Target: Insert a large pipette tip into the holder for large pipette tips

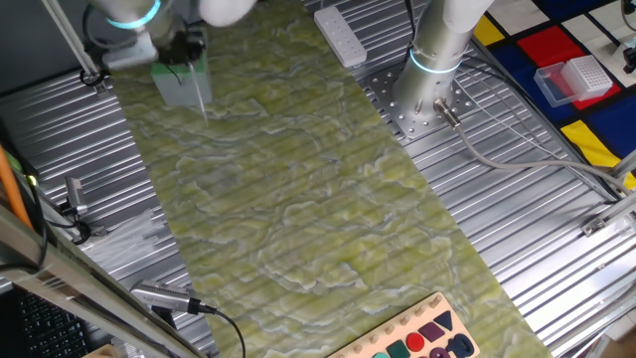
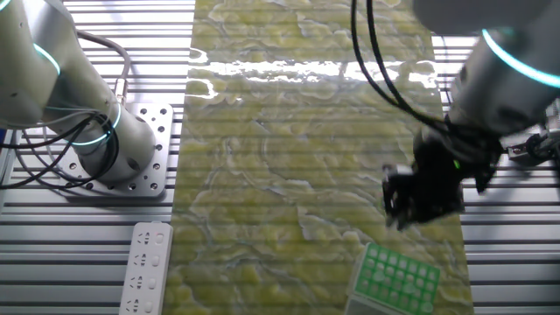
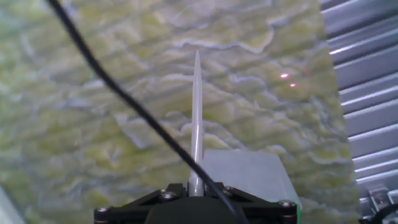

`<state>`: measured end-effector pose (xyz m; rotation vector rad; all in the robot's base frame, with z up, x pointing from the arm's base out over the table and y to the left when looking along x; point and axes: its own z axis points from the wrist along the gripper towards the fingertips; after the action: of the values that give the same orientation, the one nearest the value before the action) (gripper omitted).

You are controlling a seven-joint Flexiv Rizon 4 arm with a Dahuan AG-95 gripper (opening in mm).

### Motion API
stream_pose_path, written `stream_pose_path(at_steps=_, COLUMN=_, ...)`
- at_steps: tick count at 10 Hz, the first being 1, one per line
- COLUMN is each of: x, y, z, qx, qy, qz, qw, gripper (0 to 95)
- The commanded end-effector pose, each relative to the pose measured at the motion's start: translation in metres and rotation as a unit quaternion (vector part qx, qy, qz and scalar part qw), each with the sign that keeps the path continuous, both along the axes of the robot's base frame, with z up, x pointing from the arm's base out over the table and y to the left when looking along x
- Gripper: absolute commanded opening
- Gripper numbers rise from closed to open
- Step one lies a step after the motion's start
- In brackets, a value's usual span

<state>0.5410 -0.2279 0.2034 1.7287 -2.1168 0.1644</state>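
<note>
Pipette tip [image 1: 203, 94] hangs from my gripper [image 1: 185, 52] in one fixed view, pointing down in front of the green-topped holder [image 1: 181, 84] on the marbled mat [image 1: 318, 219]. From the other fixed view, my gripper [image 2: 423, 194] hovers just above and beside the holder [image 2: 395, 278], near the mat's [image 2: 289, 175] edge; the tip is too faint to see. In the hand view, my fingers are clenched on the pipette tip [image 3: 197, 118], which juts straight out, with the holder [image 3: 249, 174] just beside its base.
</note>
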Motion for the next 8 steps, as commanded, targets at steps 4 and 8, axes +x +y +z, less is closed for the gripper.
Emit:
stream_pose_path(at_steps=4, x=-0.006, y=-0.020, z=0.039, qx=-0.062, qy=0.047, qz=-0.011, qw=0.9969, gripper=0.0)
stream_pose_path(at_steps=8, x=-0.014, y=-0.045, z=0.047, qx=-0.084, qy=0.065, qz=-0.022, qw=0.9941, gripper=0.0)
